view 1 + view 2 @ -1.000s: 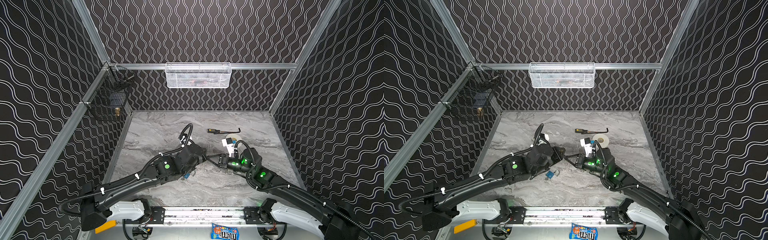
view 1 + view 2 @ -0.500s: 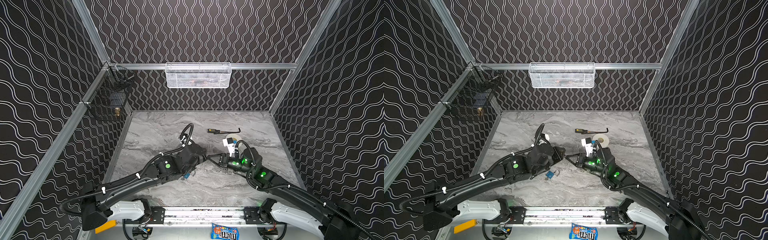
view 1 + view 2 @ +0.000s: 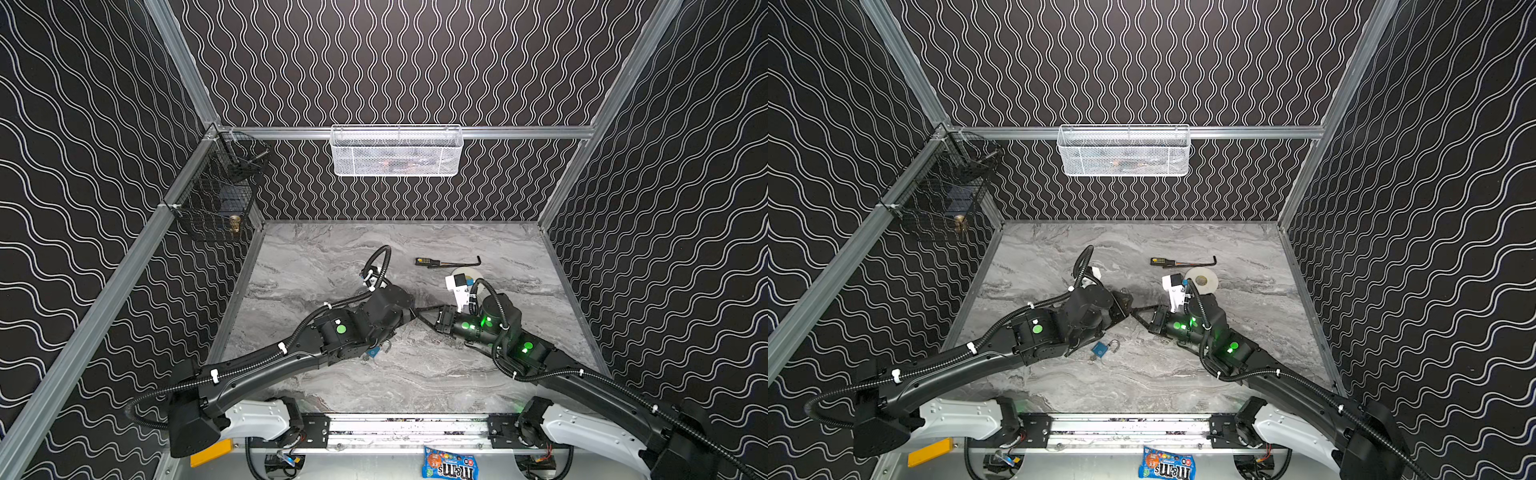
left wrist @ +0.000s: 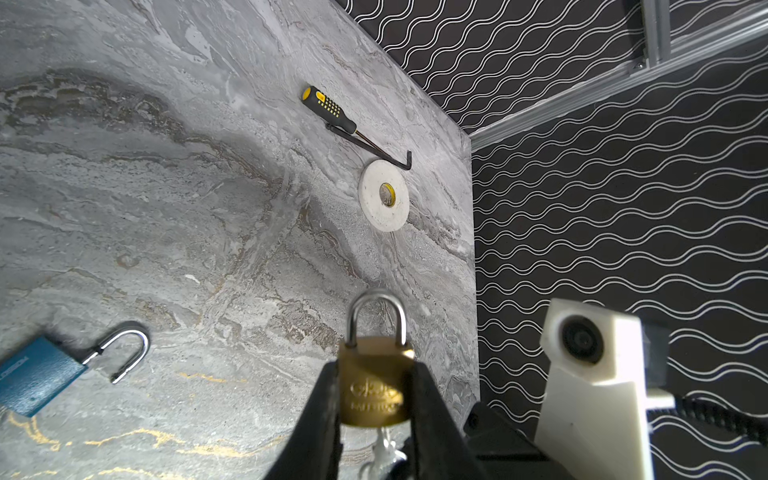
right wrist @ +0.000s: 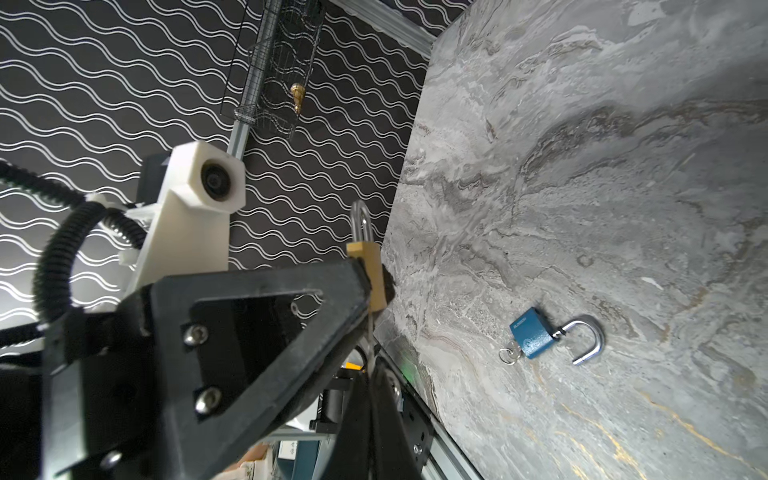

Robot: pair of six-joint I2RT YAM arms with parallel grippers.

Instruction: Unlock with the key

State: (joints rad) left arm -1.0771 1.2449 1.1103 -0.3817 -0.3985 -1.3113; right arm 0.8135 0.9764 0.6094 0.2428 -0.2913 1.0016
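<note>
In both top views, the left tool (image 3: pixel 409 318) and right tool (image 3: pixel 422 311) meet tip to tip over the bench (image 3: pixel 324 257); an "m&m's" packet (image 3: pixel 449 467) lies at the rig's near edge. Left wrist view: the left tool clamps the small, stiff, probably slick brass padlock (image 4: pixel 374 386) by its sides; its stamp is illegible. Right wrist view: the right tool, pinched shut, apparently holds the thin key (image 5: pixel 369 332) beneath the lock.

black arms (image 3: pixel 257 365), white bases (image 3: pixel 257 419), ribbed black cables (image 3: pixel 382 262), green lights (image 3: pixel 340 329)
</note>
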